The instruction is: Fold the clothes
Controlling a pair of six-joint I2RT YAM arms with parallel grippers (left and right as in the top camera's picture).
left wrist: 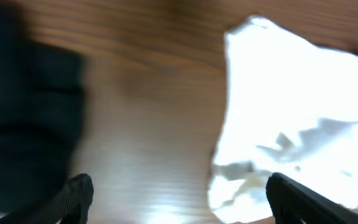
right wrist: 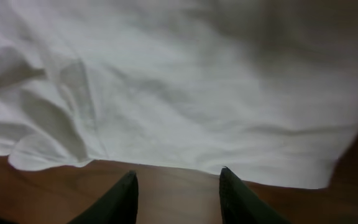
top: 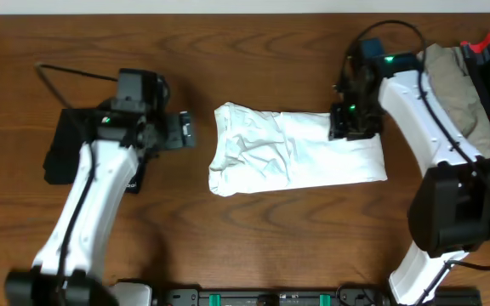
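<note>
Right gripper (right wrist: 178, 173) sits closest in its wrist view: fingers apart, nothing between them, tips over bare counter (right wrist: 166, 196) just beside the edge of the white shirt (right wrist: 179, 81). Whether the tips touch the cloth I cannot tell.

From overhead, the shirt lies mid-counter as a wide folded band, flat toward its right end and crumpled at its left end (bunched wrinkles there). The right gripper is at the band's upper right corner.

Left gripper (left wrist: 180, 180) is also spread wide and holds nothing. It is over bare wood just left of the shirt's crumpled end, not touching it. The left wrist view is blurred, but it shows the white cloth at right and a dark mass at left.

That dark mass is a black garment (top: 62, 149) lying at the counter's left side, partly under the left arm and well apart from the shirt.

At the far right a khaki garment (top: 453, 85) lies behind the right arm, with a red garment (top: 487, 42) peeking out at the top corner beside it.
</note>
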